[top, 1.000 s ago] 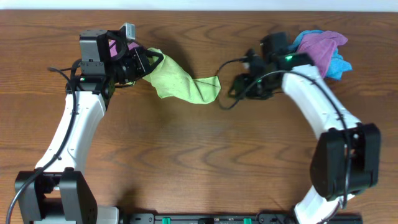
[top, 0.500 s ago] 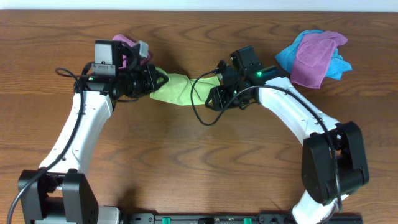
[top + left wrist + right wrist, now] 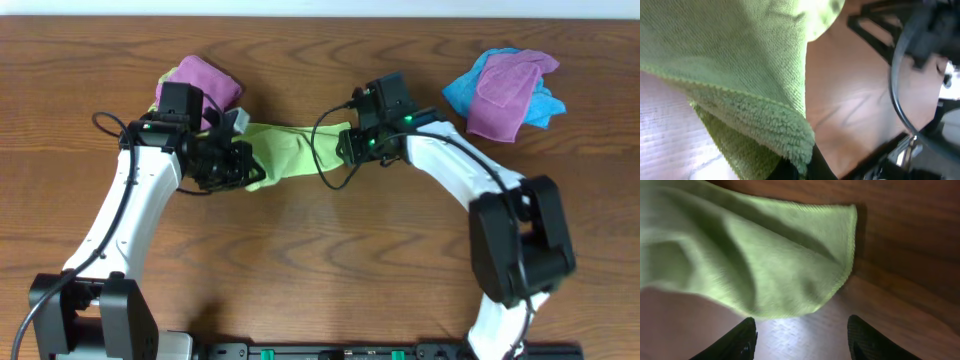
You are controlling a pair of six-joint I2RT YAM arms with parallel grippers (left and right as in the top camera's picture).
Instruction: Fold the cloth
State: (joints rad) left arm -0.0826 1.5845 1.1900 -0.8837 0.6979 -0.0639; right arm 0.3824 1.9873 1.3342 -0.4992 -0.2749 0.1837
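Observation:
The lime-green cloth [image 3: 292, 150] lies stretched in a band across the table between my two grippers. My left gripper [image 3: 246, 167] is shut on its left end. In the left wrist view the fluffy hem of the cloth [image 3: 755, 85] runs down into the pinched black fingertips [image 3: 816, 167]. My right gripper [image 3: 347, 143] hovers at the cloth's right end. It is open, with the wood showing between its fingers. In the right wrist view the cloth's rounded corner [image 3: 790, 265] lies just ahead of the right gripper [image 3: 802, 342], not between the jaws.
A purple cloth [image 3: 207, 79] lies at the back left, just behind my left arm. A pile of a purple cloth [image 3: 508, 92] on a bright blue cloth [image 3: 462, 92] sits at the back right. The right arm's black cable [image 3: 322, 160] loops over the green cloth's right end.
My left gripper has pulled its end of the cloth toward the front, uncovering the purple cloth behind it. My right gripper has moved left to the cloth's right end, still open.

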